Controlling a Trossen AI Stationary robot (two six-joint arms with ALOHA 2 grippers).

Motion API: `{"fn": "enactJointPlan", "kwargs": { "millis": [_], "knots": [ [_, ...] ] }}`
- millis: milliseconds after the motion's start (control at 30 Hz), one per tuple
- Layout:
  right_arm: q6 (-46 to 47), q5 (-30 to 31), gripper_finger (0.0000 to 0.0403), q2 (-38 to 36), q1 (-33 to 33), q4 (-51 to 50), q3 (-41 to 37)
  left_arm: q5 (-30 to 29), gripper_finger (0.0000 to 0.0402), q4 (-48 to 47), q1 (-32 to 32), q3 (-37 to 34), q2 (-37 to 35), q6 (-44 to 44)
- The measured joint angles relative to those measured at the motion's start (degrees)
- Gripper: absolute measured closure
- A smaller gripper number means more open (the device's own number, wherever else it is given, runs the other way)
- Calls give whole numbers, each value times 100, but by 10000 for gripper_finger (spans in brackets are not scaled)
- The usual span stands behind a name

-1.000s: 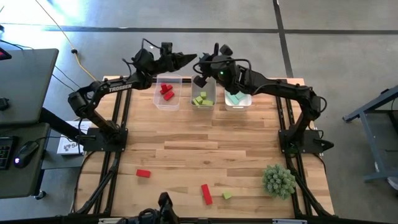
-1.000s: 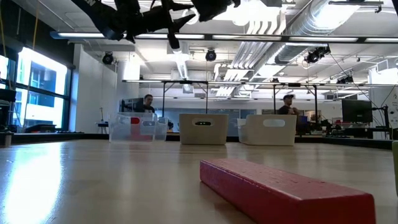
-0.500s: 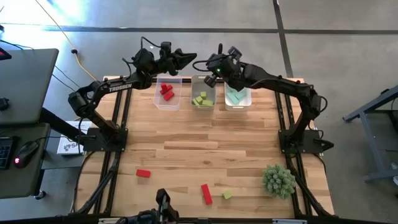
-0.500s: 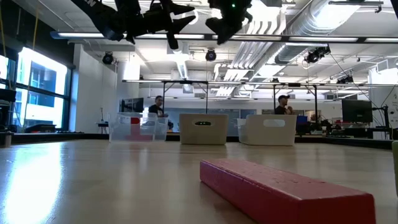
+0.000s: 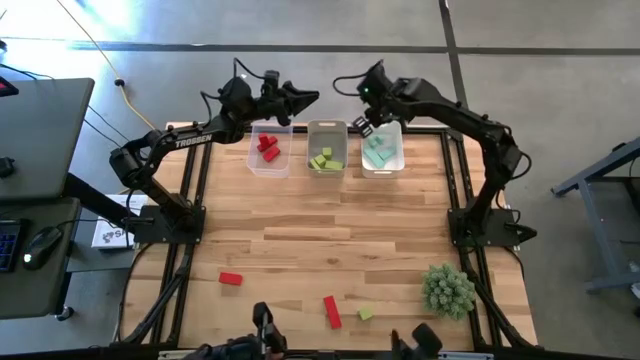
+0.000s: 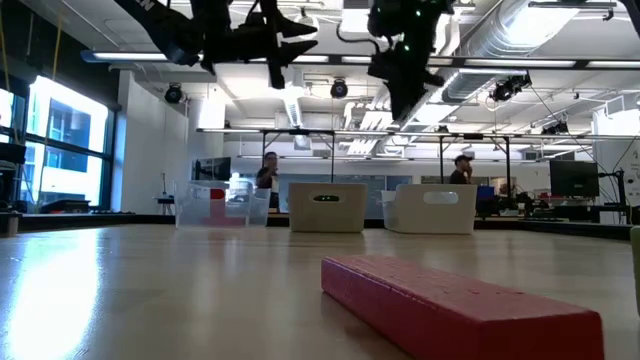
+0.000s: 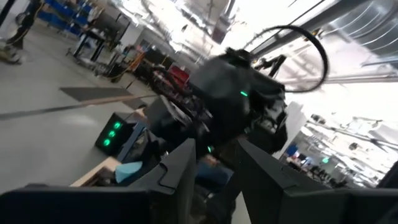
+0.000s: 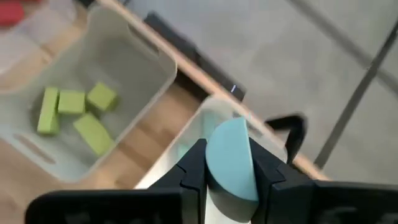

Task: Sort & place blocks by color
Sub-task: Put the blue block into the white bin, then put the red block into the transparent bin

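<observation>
Grey concrete floor around a pale wooden worktop (image 5: pixel 330 225), seen from above. Along the far edge, three bins in a row: red blocks (image 5: pixel 267 148) in the left bin (image 5: pixel 253 162), yellow-green blocks (image 5: pixel 324 158) in the middle bin (image 5: pixel 326 128), teal blocks (image 5: pixel 377 154) in the right bin (image 5: pixel 398 160). Near the front edge, well apart from the bins: a short red block (image 5: pixel 230 279), a longer red bar (image 5: pixel 331 311), and a small yellow-green cube (image 5: pixel 365 313) just beside that bar. Spiky green plant (image 5: pixel 447 290) at the front right corner. Left gripper (image 5: pixel 305 98) raised beyond the far edge, near the red bin. Right gripper (image 5: pixel 362 122) raised over the far left corner of the teal bin.

Level across the worktop: red bar (image 6: pixel 460 305) large in the foreground, the three bins (image 6: pixel 327 207) in a row far back, two people in the room behind. Both arms dark against the ceiling, left gripper (image 6: pixel 300 28) and right gripper (image 6: pixel 400 85) high above the bins.

From the left wrist: left gripper (image 7: pixel 214 171) parted, nothing between its fingers; the other arm's dark wrist (image 7: pixel 230 99) farther off, a teal patch below it.

From the right wrist: right gripper (image 8: pixel 229 167) clenched on a rounded teal block (image 8: pixel 230 158), above the rim of the teal bin (image 8: pixel 205 115); yellow-green blocks (image 8: pixel 74 112) in the neighbouring bin (image 8: pixel 140 59).
</observation>
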Motion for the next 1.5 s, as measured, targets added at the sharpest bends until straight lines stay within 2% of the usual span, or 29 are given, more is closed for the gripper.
{"fn": "enactJointPlan", "kwargs": {
  "millis": [333,633,967,1133,1500],
  "knots": [
    [-197,-1220,356,3,-826,270,-1056,-52,298,-529,-15,0,2,79],
    [-166,-1928,355,1,-982,995,-2221,-60,298,-531,-78,0,2,587],
    [86,-2173,354,1,-779,1521,-3012,-59,298,-542,-83,-2,2,589],
    [200,-2181,351,1,-673,1553,-3118,-59,291,-630,-122,-2,2,989],
    [232,-1958,254,1,-483,1687,-3118,310,226,-1169,-183,-4,4,1123]
  ]
}}
